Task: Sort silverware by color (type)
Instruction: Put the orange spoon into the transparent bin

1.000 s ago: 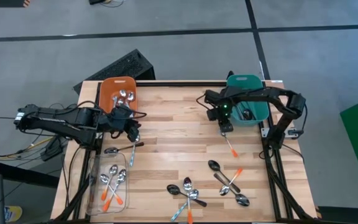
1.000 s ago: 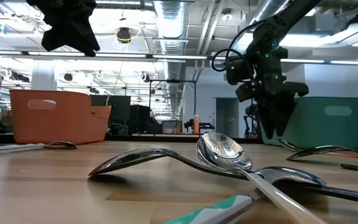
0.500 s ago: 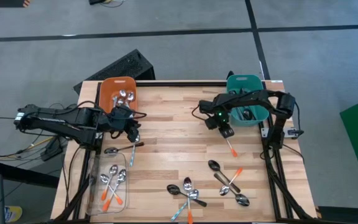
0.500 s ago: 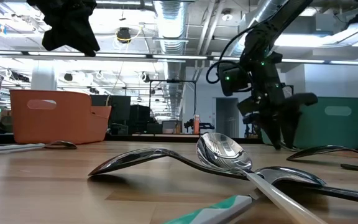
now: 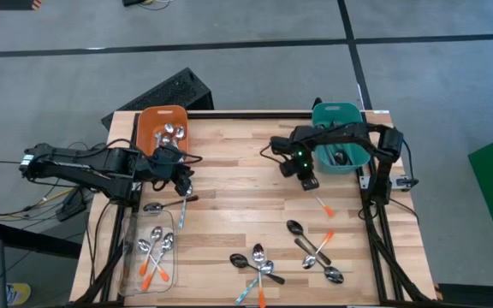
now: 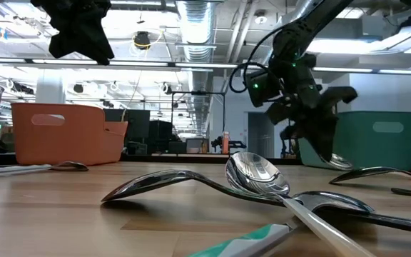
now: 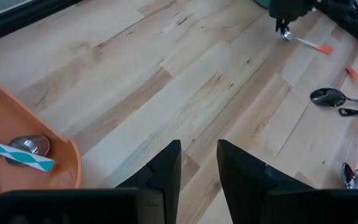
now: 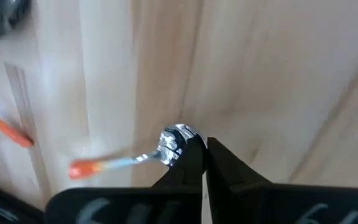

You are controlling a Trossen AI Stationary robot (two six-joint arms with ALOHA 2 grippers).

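My right gripper [image 5: 310,182] stands fingers-down on the table's right half, just in front of the teal bin [image 5: 341,145], shut on an orange-handled spoon [image 5: 322,204]. My left gripper [image 5: 182,175] hovers beside the orange bin [image 5: 163,128], which holds silver spoons. Its fingers [image 7: 197,165] are open with nothing between them. More silverware lies loose near the front edge [image 5: 259,265] and front right [image 5: 315,248]. A clear tray [image 5: 131,257] at the front left holds several orange-handled spoons. My right gripper pinches the spoon's silver bowl end [image 8: 174,142] between its two fingertips [image 8: 194,155], coming from above and pointing steeply down. The handle runs away from the fingers toward the table's near right, ending in its orange tip [image 8: 82,168]. Whether that tip rests on the wood, I cannot tell.
Two spoons [image 5: 165,206] lie on the wood just in front of my left gripper. The teal bin holds dark spoons. A black block [image 5: 165,94] stands beyond the far left corner. Bare wood spreads across the table's middle [image 5: 238,188].
My right gripper has come down a little toward the table's front, tipped steeper, and shut its fingers on the orange-handled spoon's bowl end. My left gripper has kept still.
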